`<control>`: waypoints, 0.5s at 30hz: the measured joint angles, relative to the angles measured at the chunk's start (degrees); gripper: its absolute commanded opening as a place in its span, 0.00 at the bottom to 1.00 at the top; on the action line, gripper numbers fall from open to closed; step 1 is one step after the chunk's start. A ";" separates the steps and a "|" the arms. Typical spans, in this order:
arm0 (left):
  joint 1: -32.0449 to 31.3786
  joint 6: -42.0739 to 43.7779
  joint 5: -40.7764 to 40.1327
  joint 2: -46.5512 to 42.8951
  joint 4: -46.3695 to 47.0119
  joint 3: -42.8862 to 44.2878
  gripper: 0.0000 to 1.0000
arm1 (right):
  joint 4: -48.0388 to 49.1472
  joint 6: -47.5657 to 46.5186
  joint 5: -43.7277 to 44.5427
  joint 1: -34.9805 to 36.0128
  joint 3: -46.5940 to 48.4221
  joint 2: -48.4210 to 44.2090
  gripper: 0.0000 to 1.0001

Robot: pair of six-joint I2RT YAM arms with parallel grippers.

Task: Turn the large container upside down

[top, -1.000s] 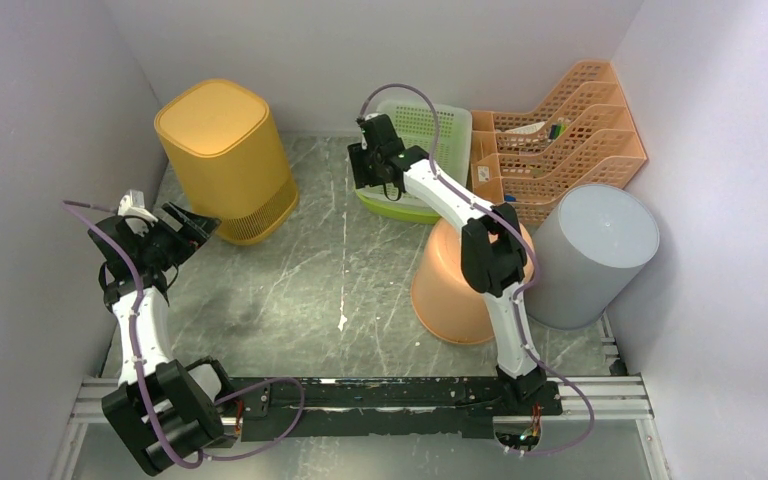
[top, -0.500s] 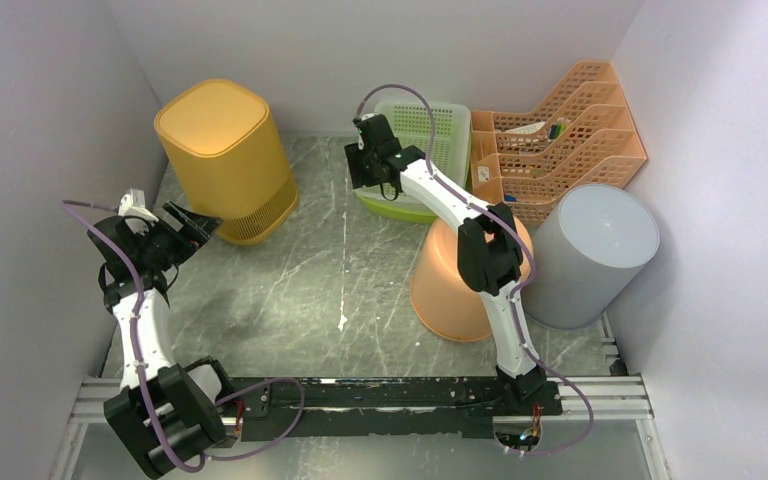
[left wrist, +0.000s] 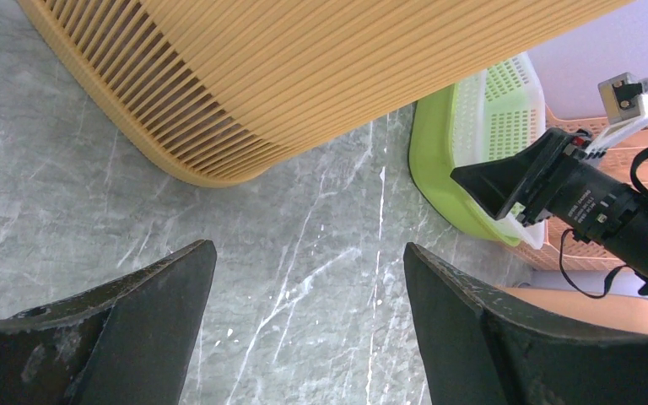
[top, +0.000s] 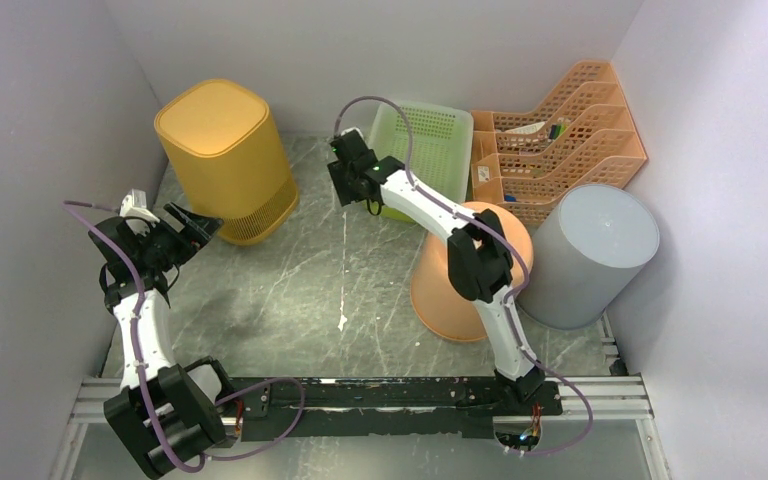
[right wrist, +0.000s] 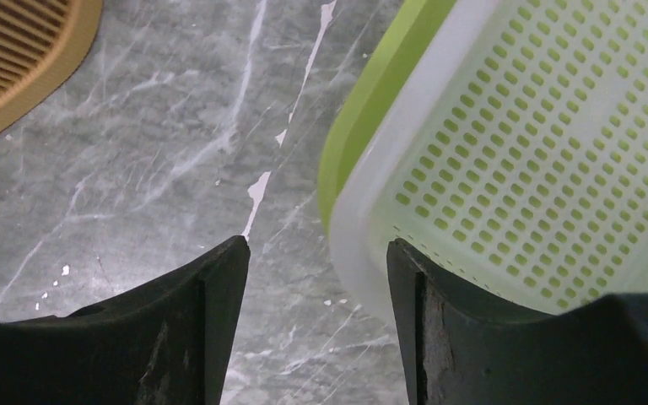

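Right gripper hovers at the upright basket's edge.
The pale green perforated plastic basket stands rim-up at the table's back, its edge just beside one finger of the half-parted, empty jaws; the left gripper gapes wide, well apart.

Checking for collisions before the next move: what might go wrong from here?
1. The right tool hangs open beside the rim of the green basket; descending there may clip the rim and tip or drag the basket.
2. The left tool is open near the slatted wall of the yellow container; pushing in could shove the container rather than grip it.
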 measured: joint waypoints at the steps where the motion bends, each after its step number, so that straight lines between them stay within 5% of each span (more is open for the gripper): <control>1: 0.00 0.00 0.00 0.00 0.02 -0.04 0.93 | -0.85 0.00 1.49 0.70 0.39 0.02 0.61; 15: -0.04 0.00 0.87 -0.35 0.04 -0.28 0.93 | -3.34 -0.13 12.07 1.40 7.04 3.15 0.55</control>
